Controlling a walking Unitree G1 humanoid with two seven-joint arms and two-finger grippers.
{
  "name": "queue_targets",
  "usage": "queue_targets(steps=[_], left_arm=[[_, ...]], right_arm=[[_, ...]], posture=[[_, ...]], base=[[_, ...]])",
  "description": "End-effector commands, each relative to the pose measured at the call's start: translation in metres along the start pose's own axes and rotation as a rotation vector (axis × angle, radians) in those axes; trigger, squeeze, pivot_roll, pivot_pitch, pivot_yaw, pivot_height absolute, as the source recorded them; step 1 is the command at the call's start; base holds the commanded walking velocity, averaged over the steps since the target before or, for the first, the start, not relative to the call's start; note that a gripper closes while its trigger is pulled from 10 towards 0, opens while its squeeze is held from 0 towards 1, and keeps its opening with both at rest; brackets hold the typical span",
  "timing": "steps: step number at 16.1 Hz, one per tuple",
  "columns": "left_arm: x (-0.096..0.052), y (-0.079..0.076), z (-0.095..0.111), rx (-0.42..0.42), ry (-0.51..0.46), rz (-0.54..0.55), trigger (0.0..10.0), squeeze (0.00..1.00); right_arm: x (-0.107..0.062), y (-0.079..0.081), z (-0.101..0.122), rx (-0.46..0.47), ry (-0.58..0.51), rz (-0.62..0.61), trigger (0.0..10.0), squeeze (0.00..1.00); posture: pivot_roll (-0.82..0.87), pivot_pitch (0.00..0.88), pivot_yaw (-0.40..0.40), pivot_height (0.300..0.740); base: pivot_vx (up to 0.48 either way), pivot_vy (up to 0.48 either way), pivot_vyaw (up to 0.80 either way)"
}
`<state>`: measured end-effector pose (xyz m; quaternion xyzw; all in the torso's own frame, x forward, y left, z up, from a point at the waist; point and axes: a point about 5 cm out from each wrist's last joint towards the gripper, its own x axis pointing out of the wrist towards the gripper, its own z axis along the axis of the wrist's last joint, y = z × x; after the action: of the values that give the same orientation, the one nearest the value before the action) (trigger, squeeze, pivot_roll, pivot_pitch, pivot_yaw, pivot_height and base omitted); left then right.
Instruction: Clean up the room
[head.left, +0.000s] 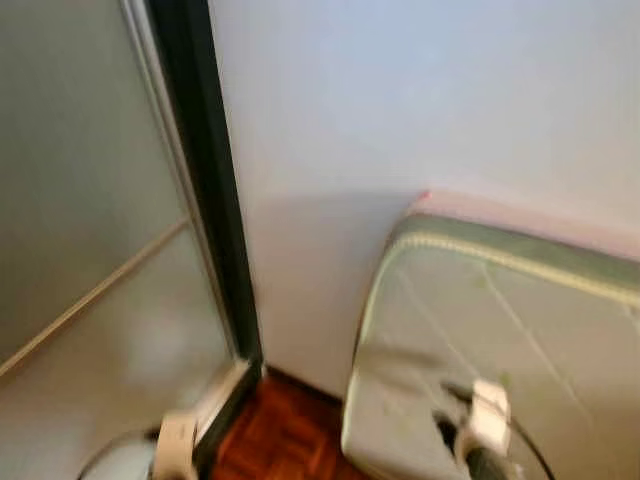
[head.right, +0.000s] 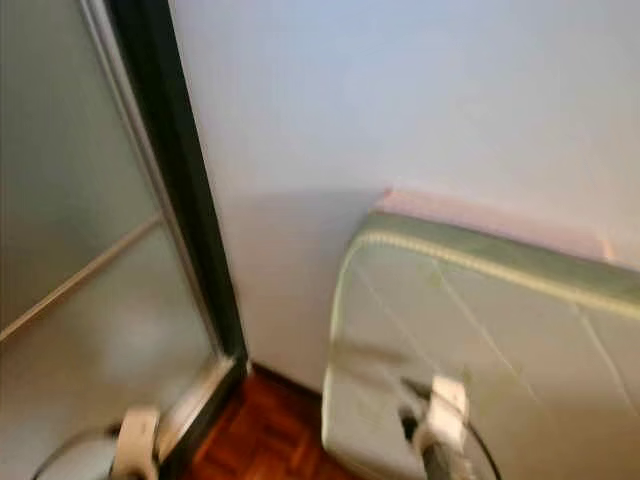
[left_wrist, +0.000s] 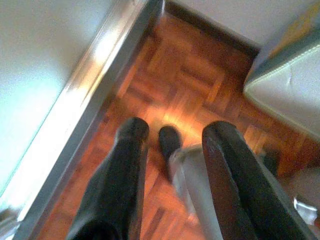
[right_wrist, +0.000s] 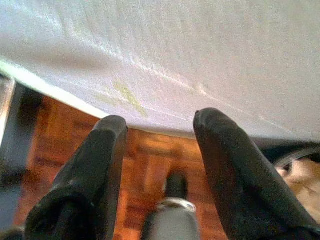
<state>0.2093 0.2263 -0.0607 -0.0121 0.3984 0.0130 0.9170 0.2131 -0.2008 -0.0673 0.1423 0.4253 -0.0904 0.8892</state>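
Note:
I face a room corner with a white wall. A pale green mattress with a piped edge stands at the right. My left gripper hangs open over red-brown parquet floor, with nothing between its fingers. My right gripper is also open and empty, hanging beside the mattress side. My own grey leg and dark foot appear beyond the left fingers. The pictures are blurred.
A frosted glass door with a dark frame fills the left. Its metal floor track runs along the parquet. A narrow strip of floor lies between door frame and mattress. A dark skirting board lines the wall.

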Motion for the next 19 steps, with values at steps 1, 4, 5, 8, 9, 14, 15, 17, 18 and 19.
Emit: queue_targets(steps=[1,4,5,8,9,14,15,17,18,19], left_arm=[[-0.004,-0.0001,-0.0188,-0.006,0.064,0.002,10.0,0.0],[-0.0041,-0.0003,-0.0193,-0.006,0.065,0.0,10.0,0.0],[-0.0041,-0.0005,-0.0194,-0.006,0.066,-0.001,10.0,0.0],[-0.0041,-0.0003,-0.0191,-0.007,0.065,0.001,10.0,0.0],[-0.004,-0.0003,-0.019,-0.007,0.065,0.002,10.0,0.0],[-0.0038,0.0,-0.0181,-0.016,0.06,0.006,10.0,0.0],[-0.0038,-0.0001,-0.018,-0.017,0.059,0.006,10.0,0.0],[-0.0038,0.0002,-0.0181,-0.012,0.063,0.009,10.0,0.0],[-0.0038,0.0002,-0.018,-0.012,0.063,0.009,10.0,0.0],[-0.0038,0.0002,-0.018,-0.012,0.063,0.01,10.0,0.0]], right_arm=[[0.0019,0.0053,0.0136,-0.01,-0.035,0.017,10.0,0.0],[0.0018,0.0058,0.0134,-0.004,-0.037,0.028,10.0,0.0],[0.0017,0.0058,0.0134,-0.002,-0.039,0.03,10.0,0.0],[0.0018,0.0064,0.0138,0.001,-0.041,0.036,10.0,0.0],[0.0018,0.0065,0.014,0.002,-0.041,0.038,10.0,0.0],[0.0019,0.0066,0.0145,0.007,-0.043,0.035,10.0,0.0],[0.0019,0.0065,0.0146,0.011,-0.045,0.032,10.0,0.0],[0.0019,0.0065,0.0146,0.029,-0.048,0.029,10.0,0.0],[0.0019,0.0065,0.0145,0.03,-0.047,0.029,10.0,0.0],[0.0019,0.0064,0.0145,0.019,-0.044,0.029,10.0,0.0]], posture=[[0.02,0.0,-0.03,0.74],[0.02,0.0,-0.032,0.74],[0.02,0.0,-0.033,0.74],[0.02,0.0,-0.031,0.74],[0.03,0.0,-0.032,0.74],[0.03,0.0,-0.033,0.74],[0.03,0.0,-0.031,0.74],[0.03,0.0,-0.032,0.74],[0.03,0.0,-0.032,0.74],[0.03,0.0,-0.032,0.74]], base=[[-0.262,0.0,0.0],[-0.261,0.0,0.0],[-0.262,0.0,0.0],[-0.264,0.0,0.0],[-0.262,0.0,0.0],[-0.048,0.0,0.0],[0.0,0.0,0.0],[0.0,0.0,0.0],[0.0,0.0,0.0],[0.0,0.0,-0.71]])
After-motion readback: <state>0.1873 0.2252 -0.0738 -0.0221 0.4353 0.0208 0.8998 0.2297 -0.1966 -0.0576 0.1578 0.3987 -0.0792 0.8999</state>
